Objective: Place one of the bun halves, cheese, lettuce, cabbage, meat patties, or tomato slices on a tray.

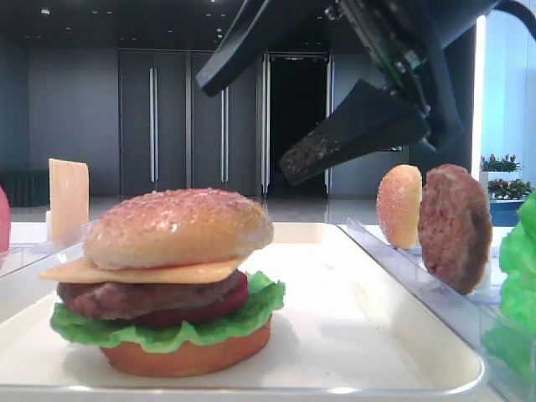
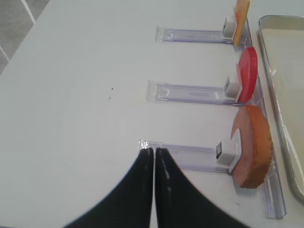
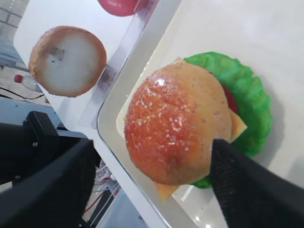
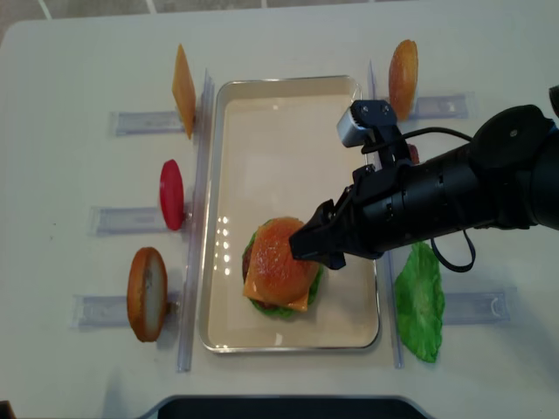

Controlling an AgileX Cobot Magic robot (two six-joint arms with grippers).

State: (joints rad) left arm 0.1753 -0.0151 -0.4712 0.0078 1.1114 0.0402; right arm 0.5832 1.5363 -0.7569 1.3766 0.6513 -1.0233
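Tray: a large cream-white rectangular tray [image 4: 288, 100] with a raised rolled rim is seen on the white counter [image 4: 79, 70], between clear plastic slotted racks [image 2: 190, 92].
Stack: a burger is seen assembled at the near end of the tray; from the bottom, a flat orange-brown bun base [image 1: 184, 356], a ruffled bright green lettuce leaf [image 1: 167, 331], a dark red tomato slice [image 1: 226, 306], a rough brown meat patty [image 1: 134, 297], a thin pale yellow-orange cheese slice [image 1: 142, 270].
Bun top: the domed golden-tan seeded bun half [image 1: 177, 226] is seen resting on the cheese, at the top of the stack.
Right fingers: the right gripper [image 4: 316, 244] is seen just above the bun top; its black fingers [image 3: 247, 187] are spread apart, one on each side of the dome, and nothing is grasped.
Left fingers: the left gripper [image 2: 154, 156] is seen over bare counter beside a rack, its black fingers pressed together with nothing between them.
Left racks: a spare cheese slice [image 4: 183, 90], a red tomato slice [image 4: 171, 195] and an orange domed bun [image 4: 146, 294] are held upright.
Right racks: another domed bun [image 4: 403, 77] and a brown patty [image 1: 455, 226] are held upright; a green lettuce leaf [image 4: 419, 301] is seen held upright too.
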